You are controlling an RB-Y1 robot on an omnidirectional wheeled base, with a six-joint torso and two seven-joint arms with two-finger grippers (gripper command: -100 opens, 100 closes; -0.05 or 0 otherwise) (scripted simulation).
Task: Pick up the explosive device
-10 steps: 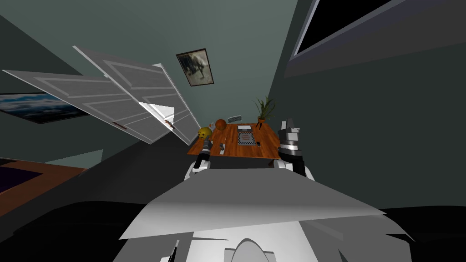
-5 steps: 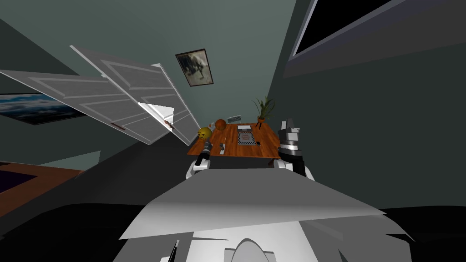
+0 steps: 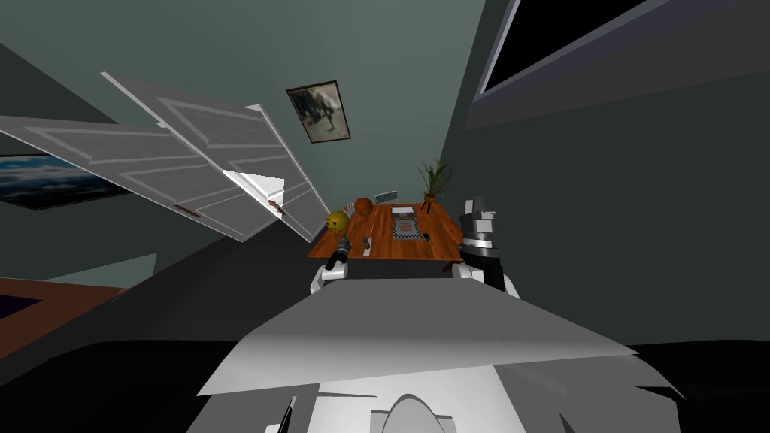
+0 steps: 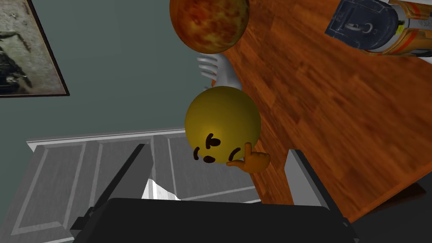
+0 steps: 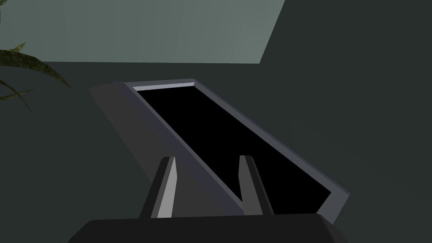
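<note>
We find the left end effector (image 4: 219,148) spread and empty at the near left edge of the bench (image 4: 337,126), with a yellow face ball (image 4: 222,122) just beyond its fingertips. The explosive device (image 4: 365,23), dark blue with orange trim, lies on the bench to the right, well apart from that end effector. The right end effector (image 5: 206,158) is parted and holds nothing.

Explosive device (image 4: 363,23): dark-blue face, orange-striped tubes (partly cropped), flat on wooden table (image 4: 337,126).
</note>
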